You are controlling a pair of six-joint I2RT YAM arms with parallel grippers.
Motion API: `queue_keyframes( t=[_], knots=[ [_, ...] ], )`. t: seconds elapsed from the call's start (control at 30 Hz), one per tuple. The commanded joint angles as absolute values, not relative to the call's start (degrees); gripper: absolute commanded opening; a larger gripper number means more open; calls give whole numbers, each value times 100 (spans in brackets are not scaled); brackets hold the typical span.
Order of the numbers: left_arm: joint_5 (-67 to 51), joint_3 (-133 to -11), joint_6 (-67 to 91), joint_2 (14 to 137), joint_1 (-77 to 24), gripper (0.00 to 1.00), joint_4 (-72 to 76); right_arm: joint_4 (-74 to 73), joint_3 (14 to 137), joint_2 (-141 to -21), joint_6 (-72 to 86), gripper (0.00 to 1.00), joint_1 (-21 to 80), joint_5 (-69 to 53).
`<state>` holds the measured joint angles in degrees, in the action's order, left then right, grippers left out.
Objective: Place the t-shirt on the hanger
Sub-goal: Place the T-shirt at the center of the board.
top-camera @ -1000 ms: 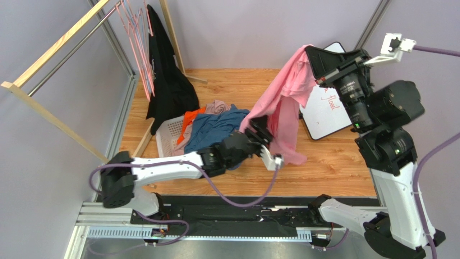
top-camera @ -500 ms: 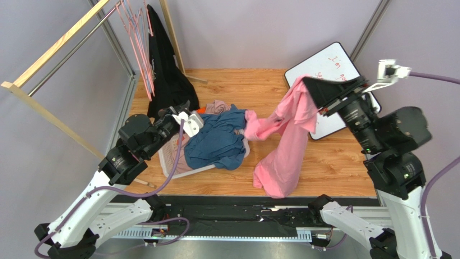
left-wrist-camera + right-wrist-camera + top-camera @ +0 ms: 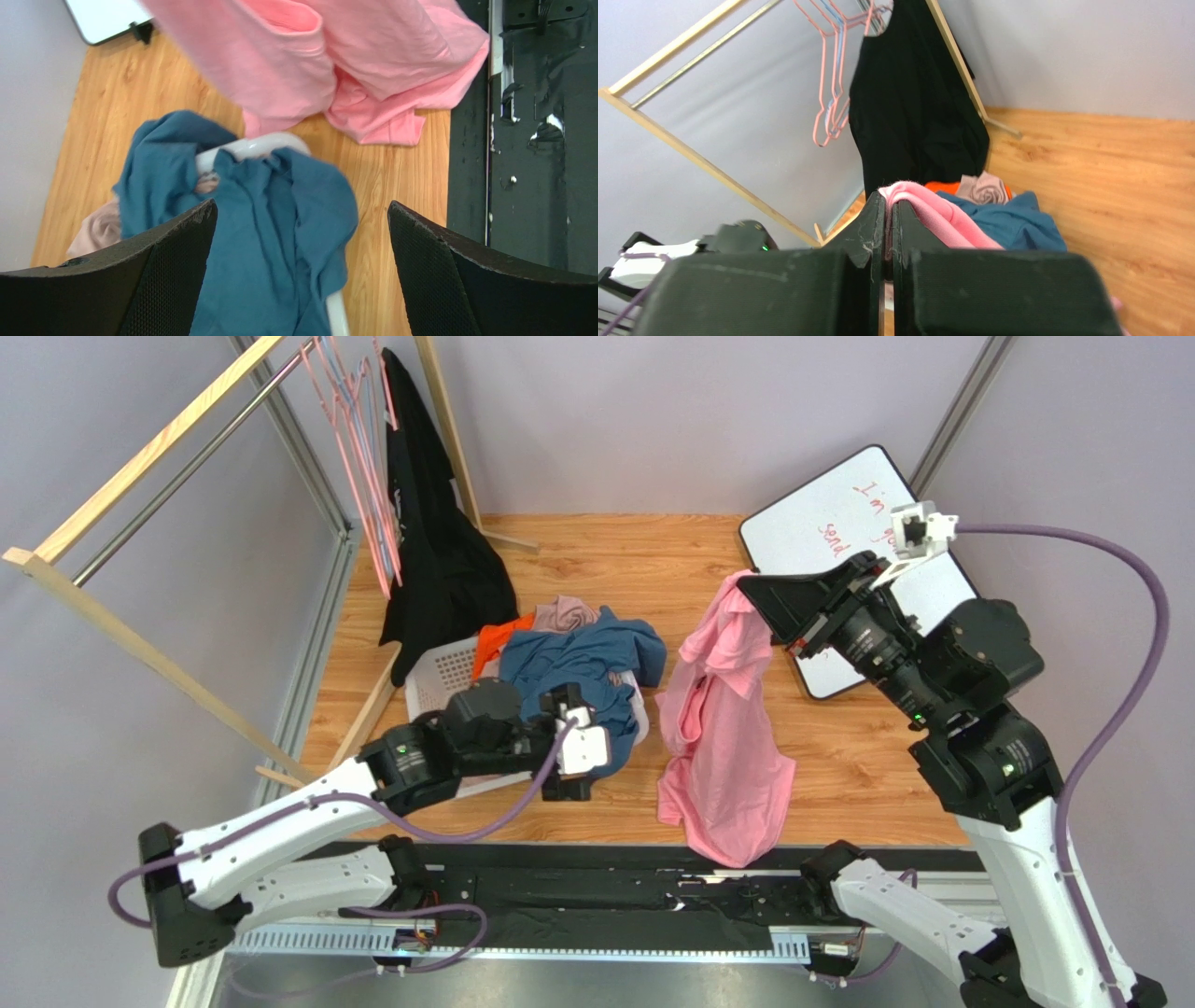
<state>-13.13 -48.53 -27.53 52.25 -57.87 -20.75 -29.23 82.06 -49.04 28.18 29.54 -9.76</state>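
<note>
Right gripper (image 3: 889, 210) clamped on light-pink cotton t-shirt (image 3: 730, 756), apparently thin fold: may slip. Left gripper (image 3: 302, 206) spread over white plastic basket (image 3: 253, 143): may snag blue shirt (image 3: 281, 231).

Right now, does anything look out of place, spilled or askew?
Yes. The blue t-shirt spills over the rim of the white basket, and the pink t-shirt hangs bunched from the shut right tool, its lower end crumpled on the wooden table.
</note>
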Motion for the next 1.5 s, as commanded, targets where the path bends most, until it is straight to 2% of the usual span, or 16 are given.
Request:
queue_keyframes(
  t=[0.0,0.3,0.53,0.73,0.87,1.47],
  knots=[
    [-817,-4877,-2392,5712,-6143,91,-564,-2303,8525,-4729,2646,0,2944,-827],
    [-150,-5606,-1073,7460,-6486,95,395,-2057,8648,-4685,2663,0,2944,-537],
    [-10,-5801,-720,7673,-6775,99,369,-1846,8736,-4684,2619,0,2944,-185],
    [938,-5722,-1046,7129,-7356,91,133,-1784,8736,-4711,2646,0,2936,219],
    [1415,-5800,-1098,6979,-7497,76,-140,-1740,8684,-4720,2733,0,2944,386],
    [1257,-6319,-932,8129,-7822,82,896,-1652,8578,-4676,2944,0,2936,475]
  ],
)
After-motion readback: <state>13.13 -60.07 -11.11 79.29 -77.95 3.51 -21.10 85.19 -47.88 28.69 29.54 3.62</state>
